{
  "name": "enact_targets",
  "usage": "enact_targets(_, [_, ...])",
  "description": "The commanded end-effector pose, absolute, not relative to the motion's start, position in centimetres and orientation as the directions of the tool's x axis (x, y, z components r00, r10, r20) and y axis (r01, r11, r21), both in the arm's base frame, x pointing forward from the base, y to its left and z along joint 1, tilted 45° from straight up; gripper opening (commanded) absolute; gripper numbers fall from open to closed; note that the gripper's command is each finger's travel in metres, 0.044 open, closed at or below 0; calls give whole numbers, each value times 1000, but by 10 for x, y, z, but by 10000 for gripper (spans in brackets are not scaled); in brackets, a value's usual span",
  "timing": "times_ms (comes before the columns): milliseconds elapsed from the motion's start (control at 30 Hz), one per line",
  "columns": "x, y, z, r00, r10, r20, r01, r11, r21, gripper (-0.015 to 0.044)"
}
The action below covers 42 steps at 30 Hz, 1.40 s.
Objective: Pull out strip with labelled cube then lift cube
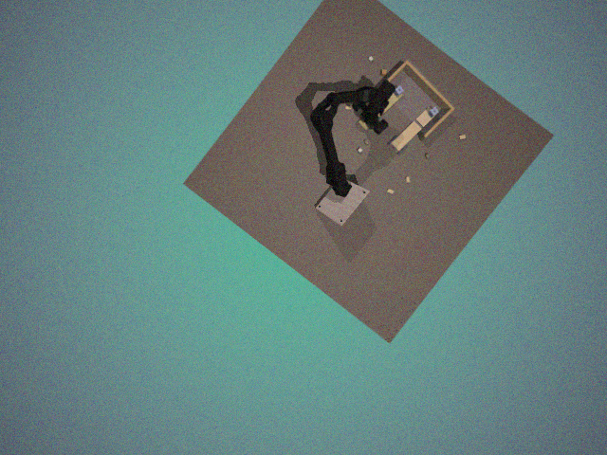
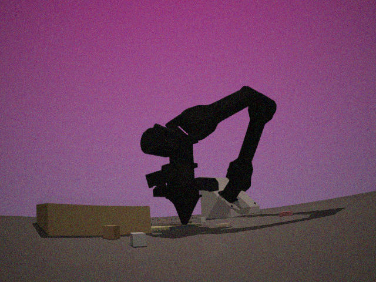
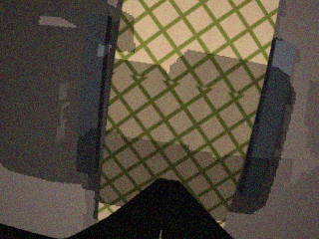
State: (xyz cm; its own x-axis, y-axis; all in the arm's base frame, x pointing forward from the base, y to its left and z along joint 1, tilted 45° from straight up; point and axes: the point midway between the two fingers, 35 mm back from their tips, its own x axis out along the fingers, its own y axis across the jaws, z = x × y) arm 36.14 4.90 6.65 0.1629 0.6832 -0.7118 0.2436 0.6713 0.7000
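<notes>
We see a cream strip with a green lattice pattern (image 3: 199, 60) lying flat directly beneath the closed gripper tip. Just beyond the tool, a small pale cube with a blue label (image 1: 398, 89) sits at that strip's far end.

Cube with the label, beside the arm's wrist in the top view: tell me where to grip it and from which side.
Come straight down from above and close on two opposite side faces of the cube. It sits flat on the strip, just inside the wooden wall, which probably blocks a sideways approach. The gripper is shut now and must open first.
</notes>
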Motion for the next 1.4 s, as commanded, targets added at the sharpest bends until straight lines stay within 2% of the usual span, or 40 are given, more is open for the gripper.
enact_targets(0, [351,55,62,141,687,-712,255,670,697,0])
enact_targets(1367, [291,71,65,139,688,-712,257,669,697,0])
